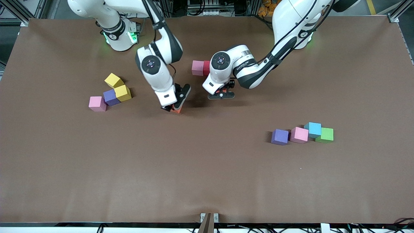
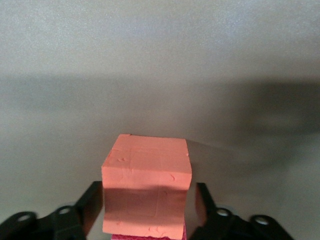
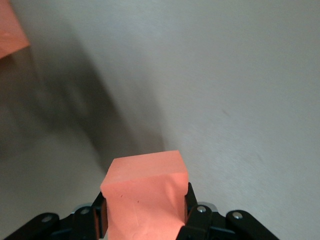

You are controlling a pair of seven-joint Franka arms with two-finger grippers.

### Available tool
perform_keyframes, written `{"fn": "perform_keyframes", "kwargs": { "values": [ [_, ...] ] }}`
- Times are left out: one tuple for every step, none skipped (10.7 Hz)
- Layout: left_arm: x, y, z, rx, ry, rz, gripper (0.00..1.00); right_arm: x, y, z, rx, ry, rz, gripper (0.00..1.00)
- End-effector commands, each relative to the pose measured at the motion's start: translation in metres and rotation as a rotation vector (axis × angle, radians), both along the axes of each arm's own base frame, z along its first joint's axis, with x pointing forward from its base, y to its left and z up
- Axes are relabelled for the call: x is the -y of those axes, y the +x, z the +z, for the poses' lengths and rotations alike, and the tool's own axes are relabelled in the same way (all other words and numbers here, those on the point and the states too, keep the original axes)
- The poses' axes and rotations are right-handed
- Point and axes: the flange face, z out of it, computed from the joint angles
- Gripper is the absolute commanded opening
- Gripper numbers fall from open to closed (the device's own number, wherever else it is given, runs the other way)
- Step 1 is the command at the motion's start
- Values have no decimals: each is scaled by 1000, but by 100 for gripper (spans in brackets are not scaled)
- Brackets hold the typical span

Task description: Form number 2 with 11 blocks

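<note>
My right gripper [image 1: 171, 106] is shut on an orange cube [image 1: 176, 109], held tilted low over the table's middle; in the right wrist view the gripper [image 3: 145, 207] squeezes the cube [image 3: 145, 182] out of shape. My left gripper [image 1: 221, 94] is low beside it, its fingers astride a second orange cube [image 2: 147, 165] that is not squeezed, with a thin gap at one finger [image 2: 201, 200]. A pink cube [image 1: 197, 68] and a red cube [image 1: 206, 68] touch by the left wrist. No digit 2 shows.
Toward the right arm's end lie two yellow cubes [image 1: 113, 80] [image 1: 123, 93], a purple cube [image 1: 111, 97] and a pink cube [image 1: 97, 103]. Toward the left arm's end lies a row: purple [image 1: 280, 136], pink [image 1: 299, 135], light blue [image 1: 313, 129], green [image 1: 325, 135].
</note>
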Motion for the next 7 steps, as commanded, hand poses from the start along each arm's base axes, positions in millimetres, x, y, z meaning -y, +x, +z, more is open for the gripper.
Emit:
{"fn": "perform_keyframes", "kwargs": {
  "values": [
    [1,-3,-1,28,8,6,100,2,-10,9,3,20,63,18],
    [0,-2,1,31,9,10,100,3,-10,7,4,17,110,18],
    [-3,2,4,38,10,25,100,5,-11,5,4,17,147,18],
    [-4,6,11,51,12,46,100,5,-11,5,2,17,151,17],
    [-6,9,17,62,12,61,100,5,-11,5,2,17,152,17],
    [-9,17,27,81,9,94,100,6,-12,5,-2,15,153,16],
    [-18,30,37,100,3,118,100,6,-13,3,-9,10,177,15]
  ]
}}
